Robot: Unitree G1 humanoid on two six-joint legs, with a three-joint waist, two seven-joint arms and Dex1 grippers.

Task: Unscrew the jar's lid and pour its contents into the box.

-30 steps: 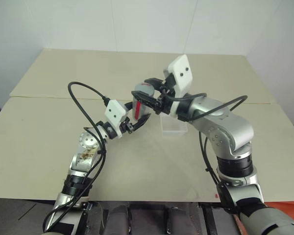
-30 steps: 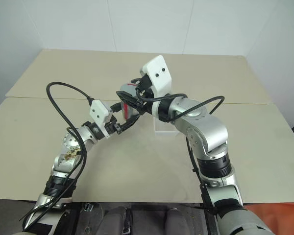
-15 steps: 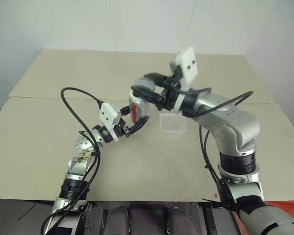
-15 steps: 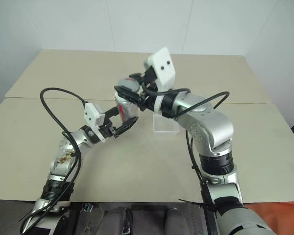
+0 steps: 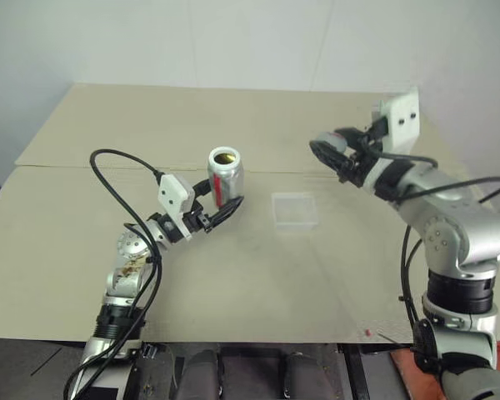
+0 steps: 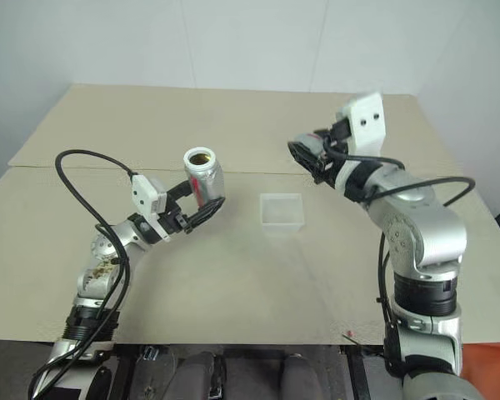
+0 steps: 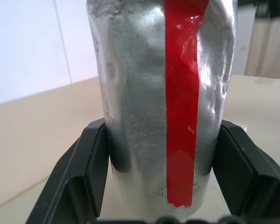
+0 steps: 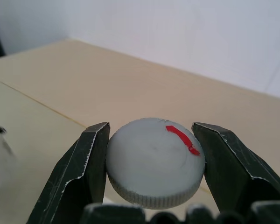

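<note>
Left wrist view crops the jar (image 7: pixel 163 93), clamped by fingers (image 7: pixel 79 172); right fingers (image 8: pixel 84 172) pinch the lid (image 8: pixel 155 161).

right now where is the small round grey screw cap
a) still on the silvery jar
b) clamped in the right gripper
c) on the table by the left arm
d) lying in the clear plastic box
b: the small round grey screw cap sits clamped in the right gripper, away from the open-mouthed silvery jar.

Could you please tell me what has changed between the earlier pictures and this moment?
The right gripper has lifted the lid off the jar and swung it away to the robot's right, beyond the box; the jar's mouth now stands open. The left gripper still clamps the jar, roughly where it was. The box has stayed on the table.
</note>
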